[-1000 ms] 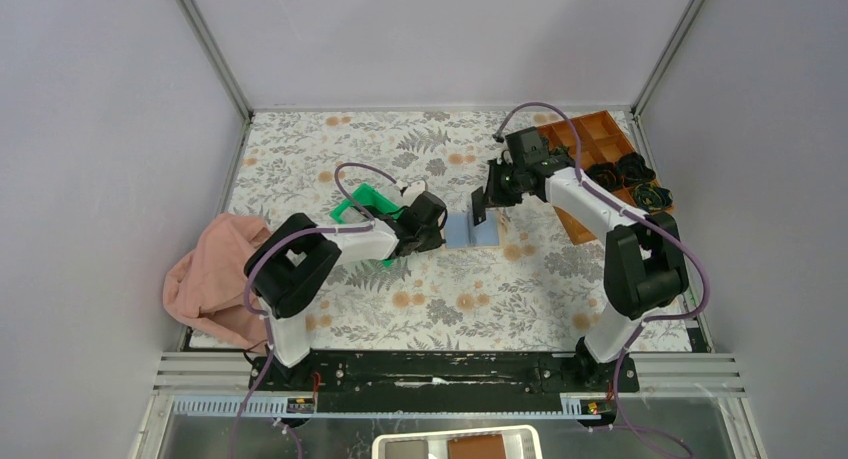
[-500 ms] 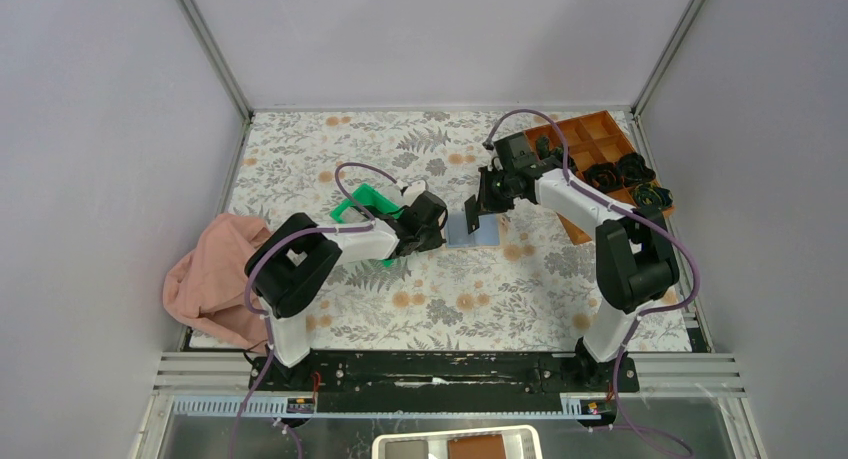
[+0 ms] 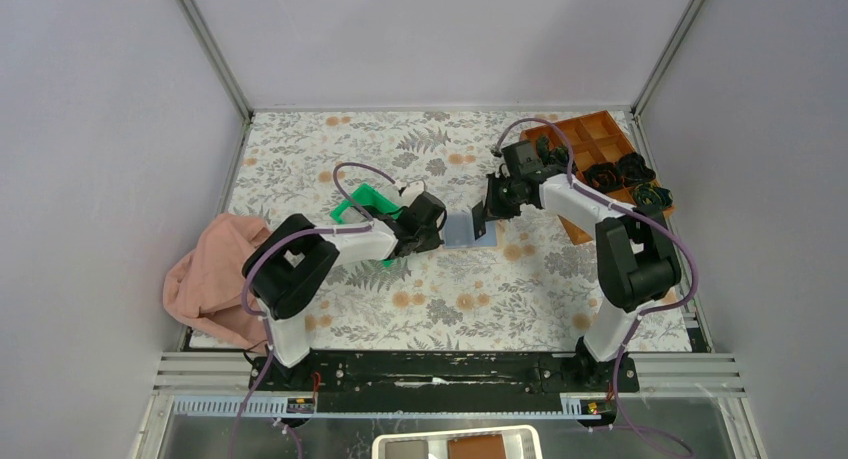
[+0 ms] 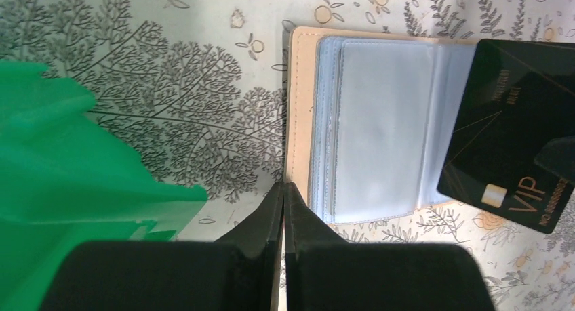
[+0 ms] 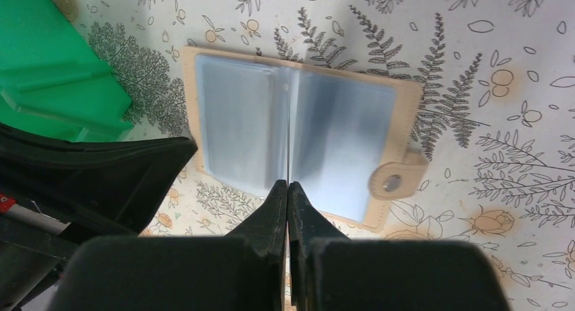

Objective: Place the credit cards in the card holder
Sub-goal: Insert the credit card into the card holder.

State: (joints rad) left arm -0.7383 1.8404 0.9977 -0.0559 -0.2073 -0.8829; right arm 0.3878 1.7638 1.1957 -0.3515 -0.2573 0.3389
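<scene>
Card holder (image 5: 237, 121) lies open on the floral table (image 3: 450, 299), blue-grey sleeves facing up, tan rim showing all round. The right gripper (image 5: 288, 184) is clamped on a black card (image 4: 515, 131) lettered VIP and holds it on edge over the sleeves; whether the card touches them cannot be told. The left gripper (image 4: 283, 186) is clenched on the holder's tan edge. A green tray (image 4: 61, 162) sits close by on that side.
</scene>
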